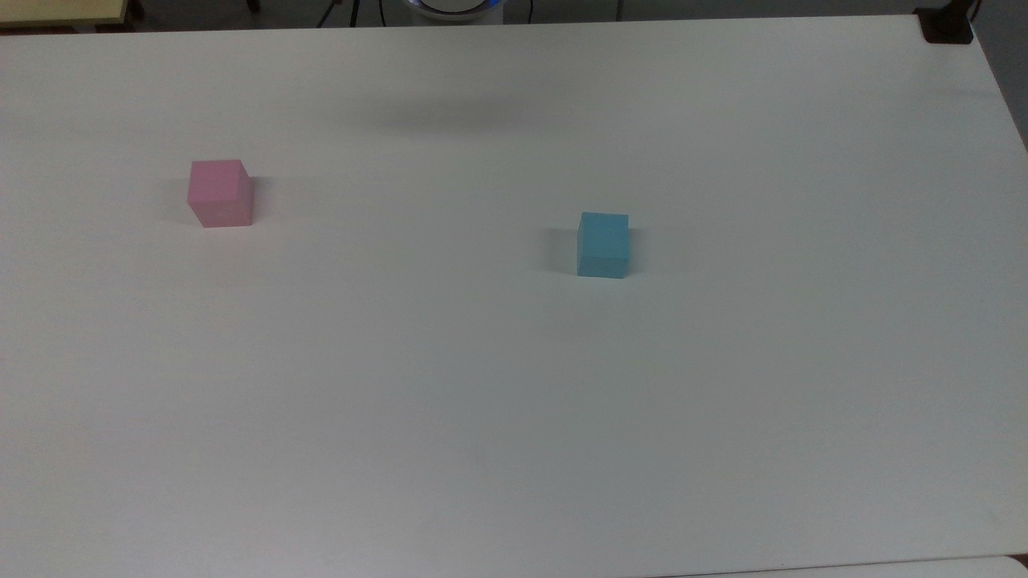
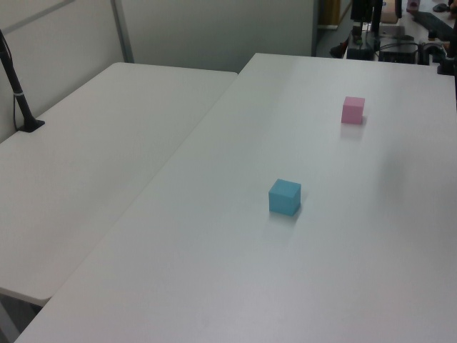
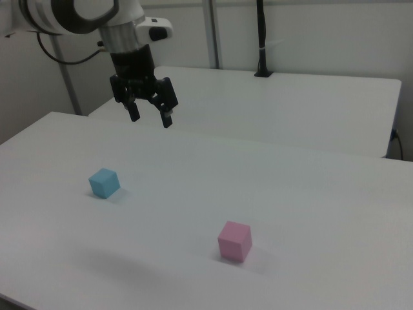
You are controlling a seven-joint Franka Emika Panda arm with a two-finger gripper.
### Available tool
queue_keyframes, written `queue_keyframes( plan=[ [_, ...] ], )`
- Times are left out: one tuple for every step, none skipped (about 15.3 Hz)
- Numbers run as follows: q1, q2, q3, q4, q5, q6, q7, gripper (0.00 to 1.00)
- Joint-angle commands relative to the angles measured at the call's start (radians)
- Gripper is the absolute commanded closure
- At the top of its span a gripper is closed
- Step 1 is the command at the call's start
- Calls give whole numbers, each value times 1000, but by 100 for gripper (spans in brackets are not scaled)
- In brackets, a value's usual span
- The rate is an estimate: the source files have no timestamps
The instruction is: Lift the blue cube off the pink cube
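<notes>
The blue cube (image 1: 603, 245) sits alone on the white table (image 1: 514, 417), right of centre in the top view. It shows too as the blue cube (image 2: 285, 197) in the left view and the blue cube (image 3: 104, 183) in the right view. The pink cube (image 1: 220, 193) stands apart, far to the top view's left, also the pink cube (image 2: 353, 110) and the pink cube (image 3: 234, 241). My gripper (image 3: 150, 116) hangs high above the table in the right view, open and empty, up and to the right of the blue cube.
A second white table (image 2: 78, 164) adjoins at the left view's left. A black post (image 2: 20, 96) is clamped to it. Another black clamp (image 1: 946, 24) sits at the top view's far right corner.
</notes>
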Motion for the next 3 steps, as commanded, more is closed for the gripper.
queue_keyframes(
  plan=[
    [15,-21,-26,11,14,-12,-32,0],
    [15,-21,-29,16,12,-16,-32,0],
    [15,-21,-29,17,12,-17,-26,0]
  ],
)
